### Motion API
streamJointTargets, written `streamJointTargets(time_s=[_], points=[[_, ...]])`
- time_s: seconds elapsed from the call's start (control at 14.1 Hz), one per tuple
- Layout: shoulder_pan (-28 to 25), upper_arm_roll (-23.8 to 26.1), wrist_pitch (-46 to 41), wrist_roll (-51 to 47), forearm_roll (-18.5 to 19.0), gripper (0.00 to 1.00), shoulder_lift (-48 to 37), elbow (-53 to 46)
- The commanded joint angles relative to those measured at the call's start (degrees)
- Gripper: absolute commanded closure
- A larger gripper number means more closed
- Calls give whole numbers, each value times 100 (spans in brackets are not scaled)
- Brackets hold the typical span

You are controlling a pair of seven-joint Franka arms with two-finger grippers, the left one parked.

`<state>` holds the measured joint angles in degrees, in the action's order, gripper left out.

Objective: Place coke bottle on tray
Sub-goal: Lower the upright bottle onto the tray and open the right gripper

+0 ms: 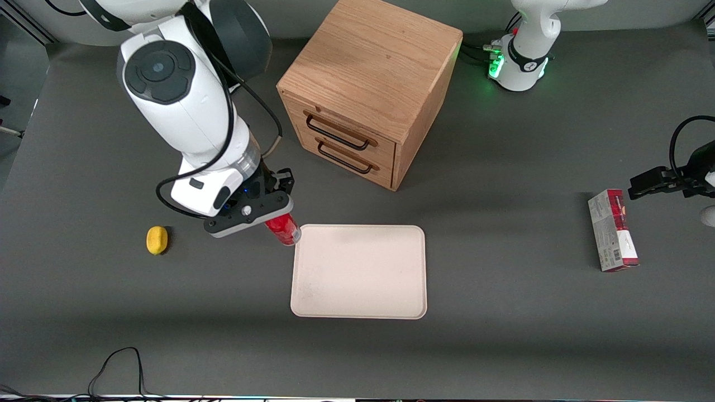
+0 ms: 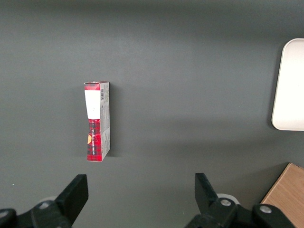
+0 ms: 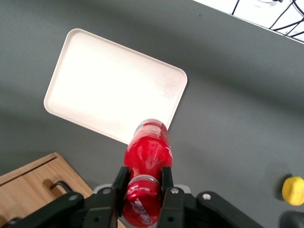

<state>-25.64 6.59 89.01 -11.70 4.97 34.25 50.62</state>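
Observation:
My right gripper (image 1: pixel 276 215) is shut on the neck of the small red coke bottle (image 1: pixel 284 229), holding it above the table just off the tray's corner on the working arm's side. In the right wrist view the gripper (image 3: pixel 142 178) clamps the bottle (image 3: pixel 147 152) below its red cap, and the bottle's base hangs over the tray's edge. The cream-white tray (image 1: pixel 358 271) lies flat in front of the wooden cabinet, nearer the front camera; it also shows in the right wrist view (image 3: pixel 109 90) and in the left wrist view (image 2: pixel 292 85).
A wooden cabinet (image 1: pixel 368 84) with two drawers stands farther from the front camera than the tray. A yellow lemon-like object (image 1: pixel 157 240) lies toward the working arm's end of the table. A red-and-grey carton box (image 1: pixel 613 230) lies toward the parked arm's end.

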Motion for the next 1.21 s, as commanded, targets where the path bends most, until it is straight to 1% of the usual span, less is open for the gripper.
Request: streamJointTargets(time_s=[0.0, 0.28, 0.5, 0.78, 0.99, 1.06, 1.14], points=[[85, -17, 475, -52, 136, 88, 405, -26], [103, -69, 1196, 9, 154, 88, 1144, -8], [103, -158, 1601, 18, 154, 88, 1514, 9], [103, -166, 1970, 18, 162, 88, 1892, 27], [103, -175, 2067, 18, 171, 88, 1989, 36], [103, -175, 2077, 1, 171, 83, 2024, 45], [103, -175, 2077, -8, 171, 71, 2042, 54]])
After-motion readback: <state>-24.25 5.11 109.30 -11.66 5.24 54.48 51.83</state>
